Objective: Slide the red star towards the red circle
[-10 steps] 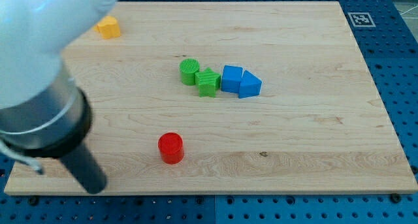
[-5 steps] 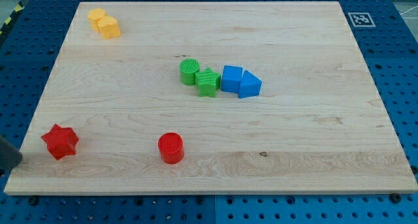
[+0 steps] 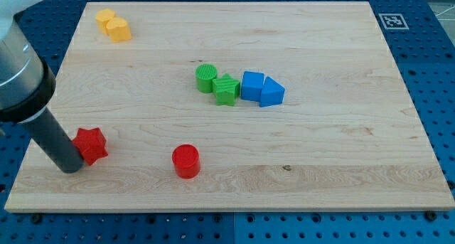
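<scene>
Pushing from the view's left, my tip sits right up against the red star, near the board's bottom-left corner. No jaws on this rig, so nothing is clamped or grasped; it's a bare rod leaning on the star's left side. Whether it truly touches I can't quite tell, since the rod hides that edge, but it looks like contact.

The red circle is off toward the view's right and a bit lower, near the bottom edge, with bare wood between the two.

What could go wrong, as I see it:

- The star has points. If the rod catches one point instead of pressing through the centre, the star will probably spin and roll off the side of the rod rather than travel straight.
- My tip looks lower than the star's middle. Pushing from there would likely nudge it up toward the board's centre, so it passes above the circle.
- Too much push once they meet, and the circle gets shoved along as well. It's already near the bottom edge, so a downward shove could take it off the wooden board.

The green circle, green star, blue blocks and yellow blocks in the top-left corner are well apart from this line, so no trouble there.
</scene>
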Available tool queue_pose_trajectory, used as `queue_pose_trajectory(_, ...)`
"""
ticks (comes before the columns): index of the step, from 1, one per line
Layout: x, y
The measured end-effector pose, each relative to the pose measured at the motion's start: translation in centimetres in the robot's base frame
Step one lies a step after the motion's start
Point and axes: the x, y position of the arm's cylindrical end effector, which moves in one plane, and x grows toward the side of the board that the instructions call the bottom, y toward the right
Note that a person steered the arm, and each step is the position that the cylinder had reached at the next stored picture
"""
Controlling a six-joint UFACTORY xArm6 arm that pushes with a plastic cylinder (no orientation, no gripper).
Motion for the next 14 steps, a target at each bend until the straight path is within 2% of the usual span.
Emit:
queue_pose_trajectory(1,-1.0,1.5)
queue_pose_trajectory(2,-1.7,0.2)
queue_pose_trajectory(3,-3.5,2.3)
queue_pose_trajectory(6,-4.1,8.7)
queue_pose_trajectory(8,-3.9,6.0)
queue_pose_trajectory(9,-8.3,5.1)
queue_pose_trajectory(10,-12.0,7.4)
queue_pose_trajectory(13,-9.8,10.5)
queue_pose_trajectory(14,-13.9,10.5)
